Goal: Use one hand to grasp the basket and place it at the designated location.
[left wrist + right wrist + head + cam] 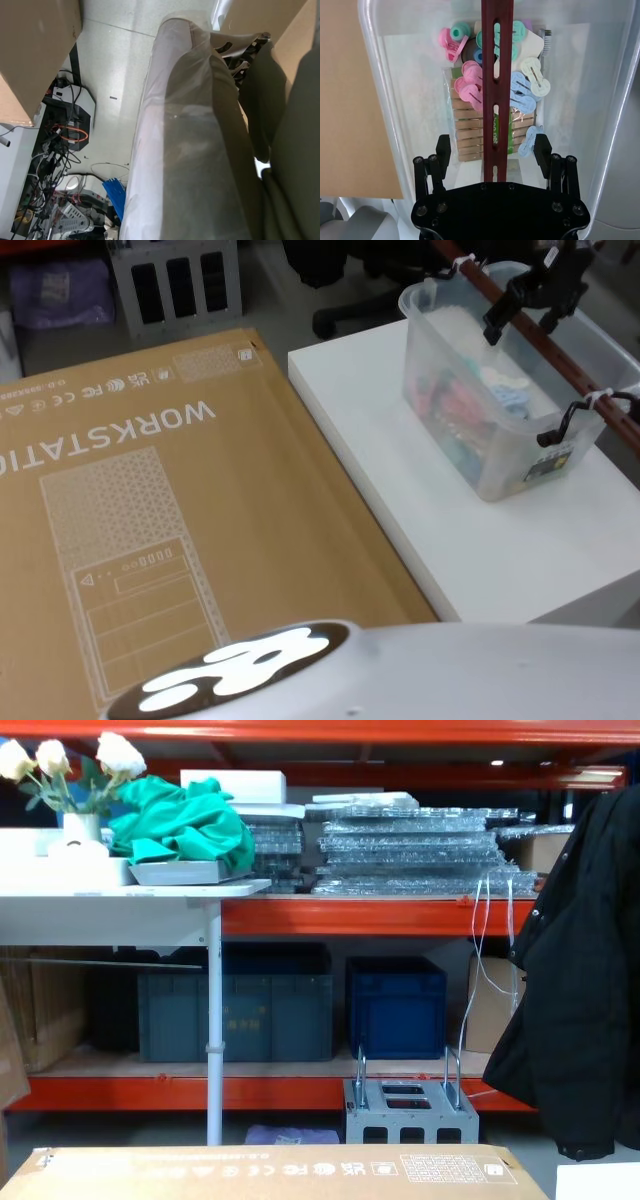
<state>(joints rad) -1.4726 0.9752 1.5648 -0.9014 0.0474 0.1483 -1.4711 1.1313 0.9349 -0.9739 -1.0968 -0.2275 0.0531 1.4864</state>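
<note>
The large translucent whitish plastic basket (pixel 470 455) sits on the white table (pixel 500 560) at two o'clock in the head view, its thin reddish-brown bar handle (pixel 487 75) running between the black right gripper's (pixel 493 150) wide-spread fingers (pixel 443 150), which flank it at nine and three o'clock, neither touching

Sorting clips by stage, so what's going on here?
The right gripper is open over the translucent plastic basket, fingers either side of its reddish-brown bar handle, not yet closed on it. The basket, holding coloured and wooden clothes pegs, sits on the white table beside a large cardboard box. The left arm is idle, at about table height.
</note>
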